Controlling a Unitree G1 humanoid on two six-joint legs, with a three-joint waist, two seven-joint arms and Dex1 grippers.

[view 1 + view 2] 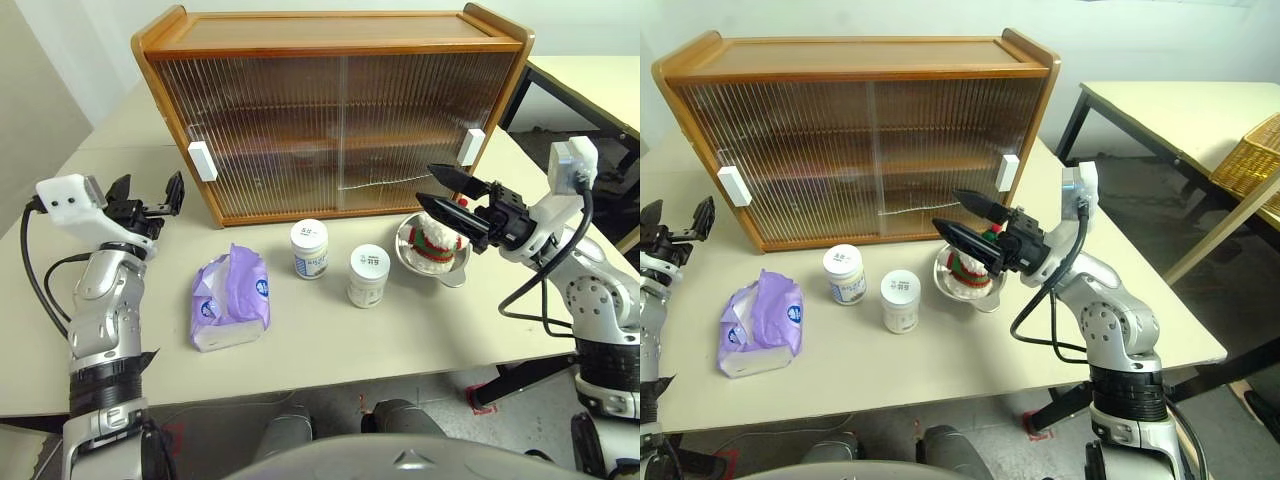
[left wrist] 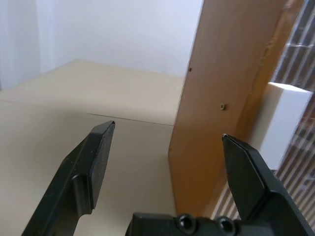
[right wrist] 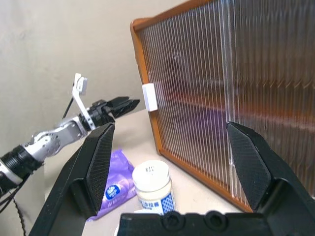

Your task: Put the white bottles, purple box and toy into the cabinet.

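Observation:
The cabinet (image 1: 340,110) stands at the back of the table with both ribbed doors closed, a white handle (image 1: 202,160) at its left and another (image 1: 471,147) at its right. In front stand two white bottles (image 1: 309,249) (image 1: 369,275). The purple box (image 1: 232,298) lies to their left. The toy (image 1: 437,240) sits in a steel bowl. My right gripper (image 1: 427,184) hovers open just above the toy, pointing left toward the cabinet front. My left gripper (image 1: 150,186) is open beside the cabinet's left end (image 2: 206,123), near the left handle (image 2: 283,118).
The steel bowl (image 1: 412,258) holding the toy stands near the cabinet's right front corner. A second table (image 1: 1160,110) and a wicker basket (image 1: 1255,150) are off to the right. The table's front edge (image 1: 330,375) runs close below the objects.

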